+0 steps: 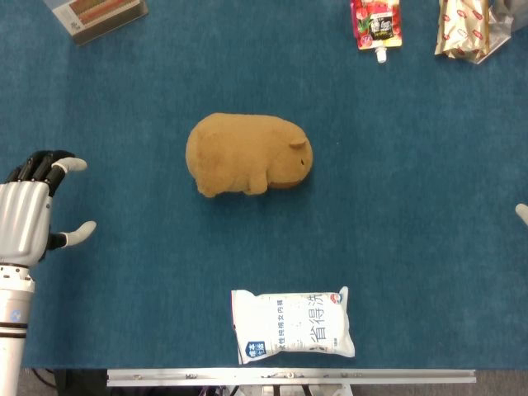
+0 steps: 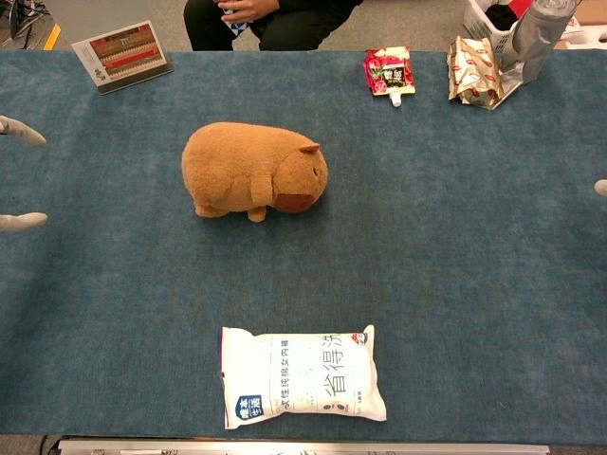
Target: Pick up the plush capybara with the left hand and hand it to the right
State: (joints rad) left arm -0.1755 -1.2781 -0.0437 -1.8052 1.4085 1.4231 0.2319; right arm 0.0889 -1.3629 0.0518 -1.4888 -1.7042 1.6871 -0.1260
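The plush capybara (image 1: 247,154) (image 2: 252,170) is a brown, rounded toy lying on the blue table cloth (image 1: 396,165), head pointing right. My left hand (image 1: 33,210) hovers at the left edge, well left of the toy, with its fingers spread and nothing in it. In the chest view only two fingertips (image 2: 21,221) of that hand poke in at the left border. Of my right hand (image 1: 522,214) just a pale fingertip shows at the right edge, far from the toy, also seen in the chest view as a small tip (image 2: 601,187).
A white pouch with blue print (image 1: 294,326) (image 2: 302,376) lies near the front edge. A red drink pouch (image 1: 377,23), a gold snack bag (image 1: 464,26) and a box (image 1: 97,15) line the far side. A seated person (image 2: 256,19) is behind the table.
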